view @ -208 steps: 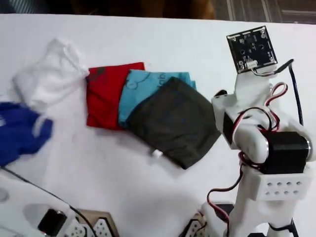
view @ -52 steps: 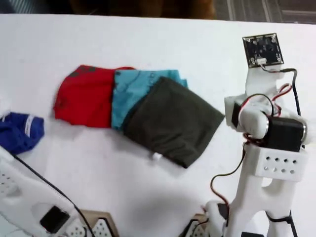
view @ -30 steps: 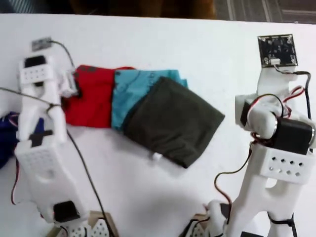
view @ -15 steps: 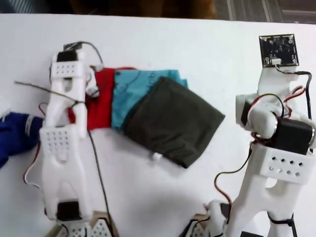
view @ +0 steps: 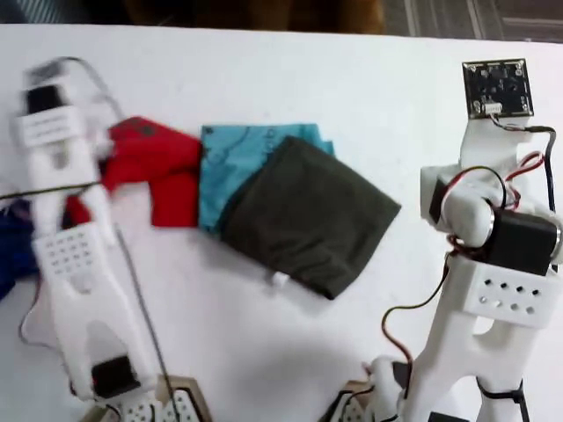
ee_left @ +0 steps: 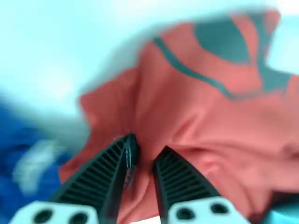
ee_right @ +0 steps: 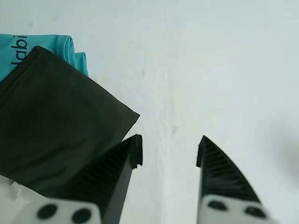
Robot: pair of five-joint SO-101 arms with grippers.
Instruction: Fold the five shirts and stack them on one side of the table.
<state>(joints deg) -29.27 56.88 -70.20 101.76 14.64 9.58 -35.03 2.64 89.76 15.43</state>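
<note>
My left gripper (ee_left: 144, 153) is shut on a fold of the red shirt (ee_left: 210, 116), its fingers almost touching. From above, the left arm (view: 66, 255) stands at the table's left, and the red shirt (view: 149, 167) is bunched and pulled toward it. A teal shirt (view: 242, 158) lies folded beside the red one, with a folded dark grey shirt (view: 308, 215) overlapping it. A blue shirt (view: 9, 251) lies crumpled at the left edge, also seen as the blue shirt (ee_left: 28, 154). My right gripper (ee_right: 169, 149) hangs open over bare table beside the dark grey shirt (ee_right: 56, 130).
The right arm (view: 488, 246) stands at the table's right side. White tabletop (view: 290, 70) lies bare behind the shirts and in front of them. A corner of the teal shirt (ee_right: 51, 46) shows past the dark grey one.
The left arm has swung left from above the red shirt, dragging the shirt's edge with it so the cloth bunches up. The right arm is still. The white shirt seen earliest is gone.
</note>
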